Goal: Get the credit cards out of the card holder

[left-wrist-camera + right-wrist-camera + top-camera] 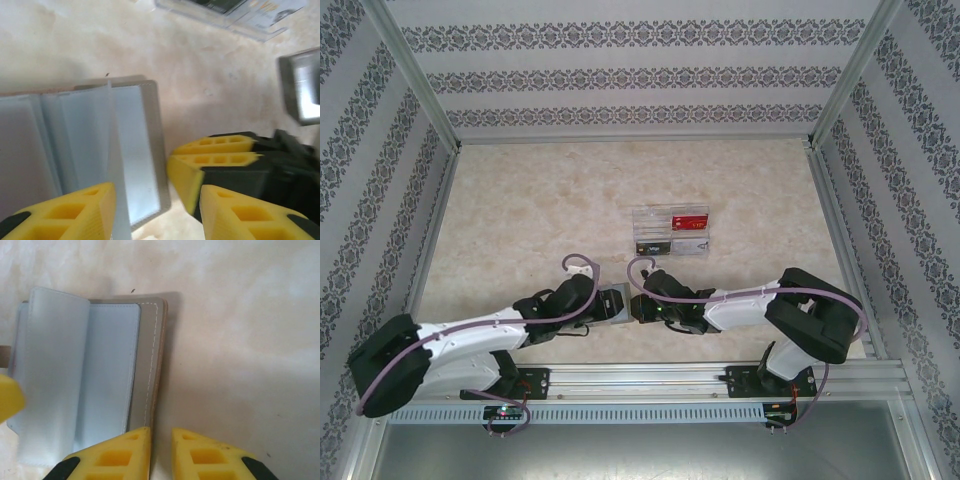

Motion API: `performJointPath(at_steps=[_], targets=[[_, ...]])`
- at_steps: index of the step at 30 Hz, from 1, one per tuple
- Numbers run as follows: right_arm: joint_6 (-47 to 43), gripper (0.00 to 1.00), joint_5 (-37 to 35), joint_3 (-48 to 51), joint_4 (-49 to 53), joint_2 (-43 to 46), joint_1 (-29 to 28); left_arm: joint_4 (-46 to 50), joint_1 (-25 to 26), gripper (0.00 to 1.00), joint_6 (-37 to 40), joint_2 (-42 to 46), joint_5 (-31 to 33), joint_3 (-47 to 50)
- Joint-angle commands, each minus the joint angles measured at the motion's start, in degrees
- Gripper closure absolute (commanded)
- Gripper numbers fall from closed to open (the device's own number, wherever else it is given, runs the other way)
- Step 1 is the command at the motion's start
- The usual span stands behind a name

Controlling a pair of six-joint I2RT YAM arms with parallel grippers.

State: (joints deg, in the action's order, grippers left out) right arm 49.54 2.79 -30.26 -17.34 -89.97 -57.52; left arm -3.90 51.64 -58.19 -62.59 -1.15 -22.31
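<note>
Two things you see at the open grey bifold card holder [112,355] on the beige desk [540,210]: left fingers [75,210] spread, right fingers [210,455] almost together, pinching nothing.

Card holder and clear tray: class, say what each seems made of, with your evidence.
Card holder: matte grey cover, probably leather or imitation, stitched along its edge; inner sleeves look like frosted flexible plastic, one curling upward. Clear tray: likely rigid glossy plastic, its walls see-through.
</note>
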Motion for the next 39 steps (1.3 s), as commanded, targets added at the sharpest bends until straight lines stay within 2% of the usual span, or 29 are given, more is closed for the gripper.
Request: performJointPath(at_steps=[1, 5, 8, 13, 24, 39], targets=[[-0.61, 0.81, 0.17, -0.82, -0.14, -2.71, -0.18, 7.96, -0.50, 0.52, 1.23, 5.61, 4.47, -1.43], [-0.43, 0.82, 0.68, -1.06, -0.30, -3.19, -0.14, 22.34, -0.79, 0.52, -1.61, 12.97, 13.53, -0.59], [-0.44, 0.81, 0.93, -1.16, -0.32, -3.19, -0.14, 26.82, -1.36, 0.52, -2.81, 15.79, 15.21, 1.08], [-0.32, 0.82, 1.29, -1.40, -0.17, -3.11, -0.14, 24.90, -1.63, 0.52, -4.94, 17.07, 15.01, 4.80], [-0.09, 0.82, 1.87, -2.04, -0.15, -3.54, -0.23, 16.73, -1.80, 0.52, -3.07, 11.46, 10.92, 5.34], [0.09, 0.82, 2.35, -2.35, -0.32, -4.09, -0.22, 15.54, -1.80, 0.52, -2.45, 11.72, 10.29, 5.69]])
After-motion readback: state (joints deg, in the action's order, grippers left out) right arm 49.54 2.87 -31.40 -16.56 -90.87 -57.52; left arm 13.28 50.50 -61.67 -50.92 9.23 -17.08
